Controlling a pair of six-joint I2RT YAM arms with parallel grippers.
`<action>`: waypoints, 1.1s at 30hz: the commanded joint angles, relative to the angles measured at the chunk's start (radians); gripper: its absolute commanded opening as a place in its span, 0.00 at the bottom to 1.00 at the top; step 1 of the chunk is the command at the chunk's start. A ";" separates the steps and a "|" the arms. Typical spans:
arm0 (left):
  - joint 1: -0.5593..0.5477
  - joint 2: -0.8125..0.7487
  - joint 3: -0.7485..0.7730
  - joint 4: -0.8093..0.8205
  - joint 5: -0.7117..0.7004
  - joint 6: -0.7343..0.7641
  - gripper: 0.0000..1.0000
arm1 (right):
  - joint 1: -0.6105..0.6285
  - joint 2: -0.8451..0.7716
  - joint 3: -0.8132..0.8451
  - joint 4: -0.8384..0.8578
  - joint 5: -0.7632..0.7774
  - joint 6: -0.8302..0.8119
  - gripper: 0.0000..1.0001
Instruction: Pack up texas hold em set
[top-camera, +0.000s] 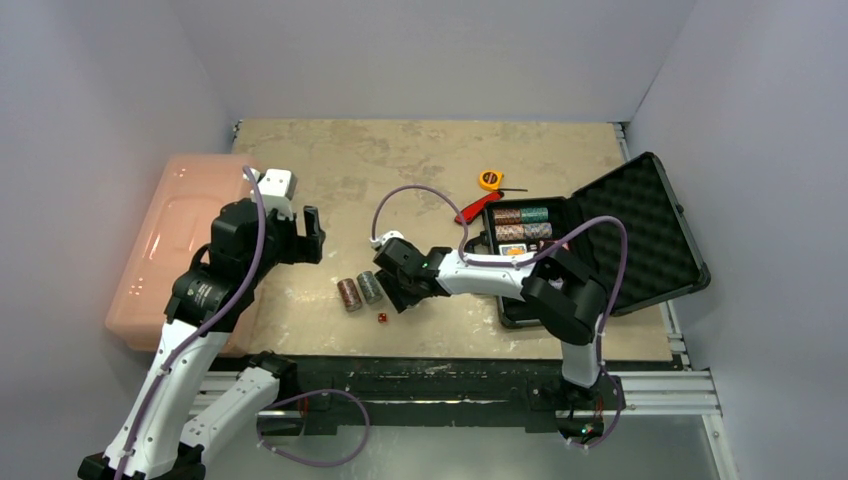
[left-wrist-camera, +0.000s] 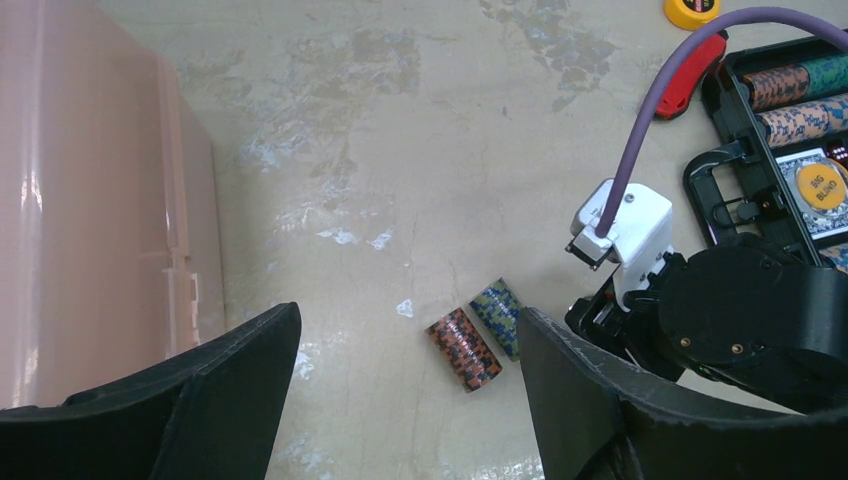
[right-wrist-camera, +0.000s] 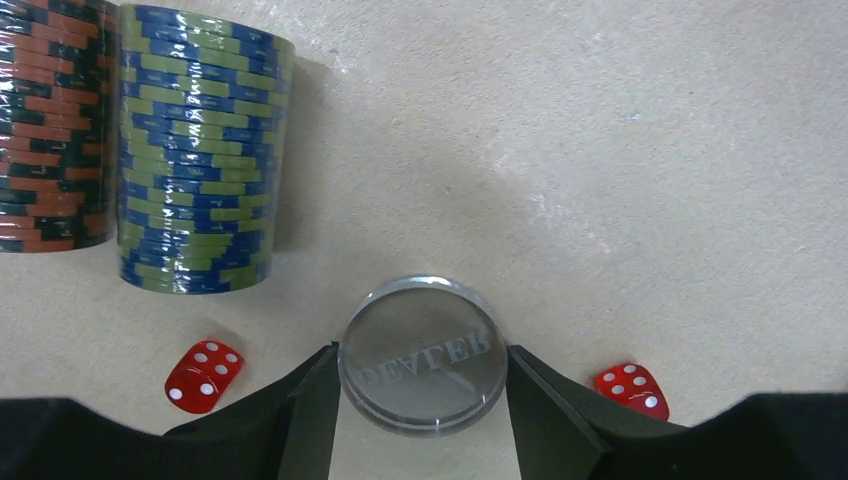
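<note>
The black case (top-camera: 520, 312) lies open at the right, its egg-crate foam lid (top-camera: 640, 225) tilted back, with chip rolls (top-camera: 520, 215) and a card deck inside. Two chip rolls lie side by side on the table: an orange one (top-camera: 348, 294) (left-wrist-camera: 464, 349) (right-wrist-camera: 50, 130) and a green-blue one (top-camera: 370, 288) (left-wrist-camera: 498, 315) (right-wrist-camera: 200, 150). My right gripper (top-camera: 400, 292) (right-wrist-camera: 422, 352), low over the table beside them, is shut on a clear "DEALER" disc (right-wrist-camera: 423, 355). Two red dice (right-wrist-camera: 203, 376) (right-wrist-camera: 631, 390) lie on either side of it. My left gripper (top-camera: 312, 235) (left-wrist-camera: 407, 320) hangs open and empty above the rolls.
A large pink bin (top-camera: 180, 250) (left-wrist-camera: 90, 200) fills the left side of the table. A yellow tape measure (top-camera: 489, 180) and a red-handled tool (top-camera: 475, 210) lie just left of the case's far corner. My right arm stretches leftwards across the case's front.
</note>
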 joint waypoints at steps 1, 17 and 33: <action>0.003 -0.006 0.001 0.032 0.010 0.013 0.79 | 0.004 -0.088 -0.033 0.027 0.040 0.038 0.43; 0.003 -0.001 0.001 0.034 0.025 0.010 0.77 | 0.003 -0.334 -0.070 0.034 0.084 0.038 0.38; 0.003 -0.003 -0.001 0.035 0.026 0.009 0.77 | -0.038 -0.456 -0.101 0.006 0.192 0.015 0.00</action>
